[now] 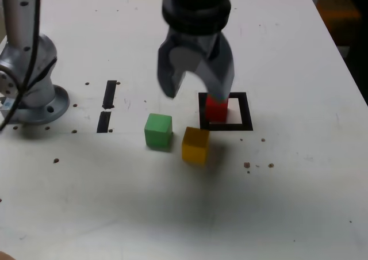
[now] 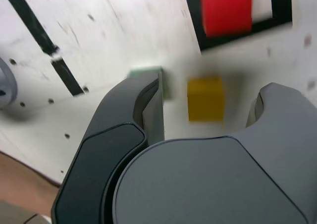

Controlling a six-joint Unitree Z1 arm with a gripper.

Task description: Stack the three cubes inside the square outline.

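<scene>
Above yellow cube [image 2: 205, 100] — open gripper [image 2: 210, 100], red cube [image 2: 227, 11] nearby

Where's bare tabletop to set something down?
Exterior view: right of the square black tape outline, and below the matte yellow cube. Crowded: around that cube, the matte green cube and the outline holding the matte red cube.

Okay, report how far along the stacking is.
The red cube already sits inside the square outline. Nothing is in hand: the gripper is open above the yellow cube. Left to do: the yellow and green cubes, both on the table outside the outline, need stacking.
</scene>
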